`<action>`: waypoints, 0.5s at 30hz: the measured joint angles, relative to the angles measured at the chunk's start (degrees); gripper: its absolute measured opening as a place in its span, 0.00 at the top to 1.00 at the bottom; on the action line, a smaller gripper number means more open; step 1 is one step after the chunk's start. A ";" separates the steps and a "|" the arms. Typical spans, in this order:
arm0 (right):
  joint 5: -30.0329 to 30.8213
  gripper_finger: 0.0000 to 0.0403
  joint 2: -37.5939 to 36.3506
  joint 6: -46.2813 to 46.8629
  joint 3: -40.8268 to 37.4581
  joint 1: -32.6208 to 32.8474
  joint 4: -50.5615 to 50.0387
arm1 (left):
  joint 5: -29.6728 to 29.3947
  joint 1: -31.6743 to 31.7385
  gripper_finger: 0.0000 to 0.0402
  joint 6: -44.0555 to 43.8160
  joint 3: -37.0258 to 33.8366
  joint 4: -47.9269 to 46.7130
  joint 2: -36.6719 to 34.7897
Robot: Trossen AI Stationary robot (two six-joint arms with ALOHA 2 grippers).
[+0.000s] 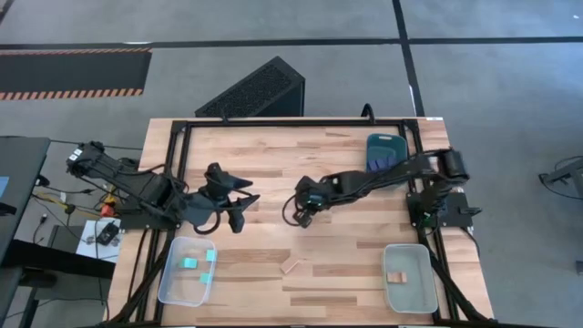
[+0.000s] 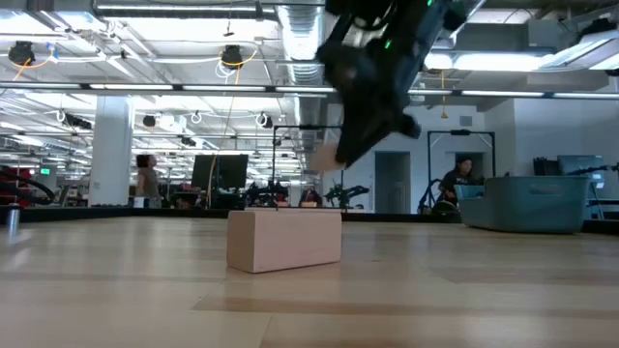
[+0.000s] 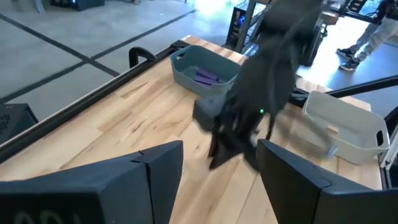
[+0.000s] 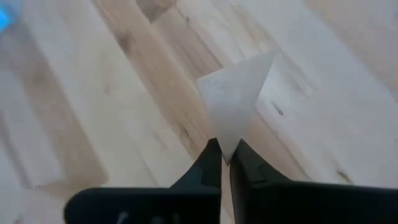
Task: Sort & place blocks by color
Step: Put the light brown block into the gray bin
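My right gripper point(image 4: 225, 154) hangs over the middle of the table point(image 1: 301, 217), shut on a pale wood block point(image 4: 235, 98) that looks triangular in the right wrist view. A second pale wood block point(image 1: 291, 266) lies flat on the table near the front edge and stands close to the camera in the low view point(image 2: 283, 239). Teal cubes point(image 1: 189, 263) lie in the clear tray point(image 1: 173, 287). A wood piece point(image 1: 394, 277) lies in the grey tray point(image 1: 419, 296). Dark blue bars point(image 3: 205, 76) lie in the dark teal tray point(image 1: 384, 146). My left gripper point(image 1: 239, 211) waits open at centre left. My right gripper pinches one pointed corner point(image 4: 227, 144) of the pale wood block between its two fingertips. The fingers slant down from above. The rest of the block sticks out beyond the fingertips, lifted clear of the table point(image 2: 327, 155).
The three trays stand at the near left, near right and far right of the table. A black metal frame point(image 1: 273, 121) runs along the table's edges. People and desks show in the room beyond the table. Bare wood lies between the two arms.
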 joint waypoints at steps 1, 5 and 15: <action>-0.03 0.96 -1.59 -0.33 0.00 0.19 -1.32 | 0.07 0.20 0.52 0.00 0.00 0.00 0.00; -2.49 0.98 -9.27 -0.90 0.04 1.90 -11.26 | 0.96 1.26 0.52 1.02 0.00 0.17 0.00; -6.16 0.97 -26.26 18.67 0.07 17.11 -40.11 | 12.14 9.57 0.52 14.06 0.00 8.90 0.11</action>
